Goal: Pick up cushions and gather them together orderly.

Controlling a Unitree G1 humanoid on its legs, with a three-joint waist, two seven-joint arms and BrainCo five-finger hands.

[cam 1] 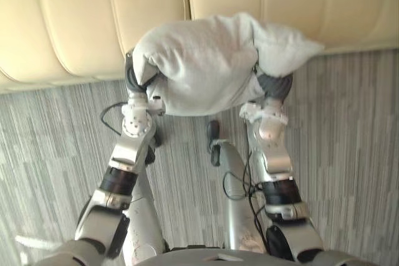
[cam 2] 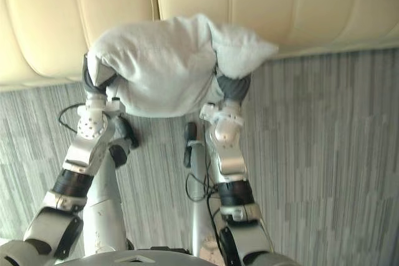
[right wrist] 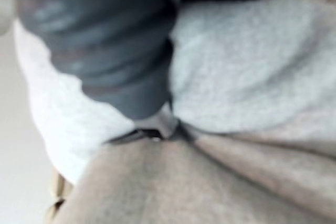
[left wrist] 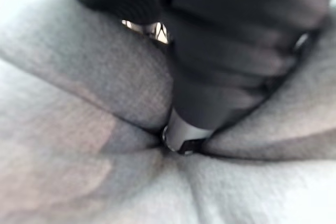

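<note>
Above the floor (cam 1: 349,154) before the cream sofa (cam 1: 75,23): one pale grey cushion (cam 1: 206,66) between our left hand (cam 1: 132,71) and right hand (cam 1: 274,84); both grip it. Soft, light, we judge; hold opposite sides.

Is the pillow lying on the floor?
No, the grey cushion is held up between the left hand and the right hand, above the striped floor.

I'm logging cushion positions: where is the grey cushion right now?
In the left eye view the grey cushion is centre, up off the striped floor between the left hand and right hand, overlapping the front edge of the cream sofa.
</note>
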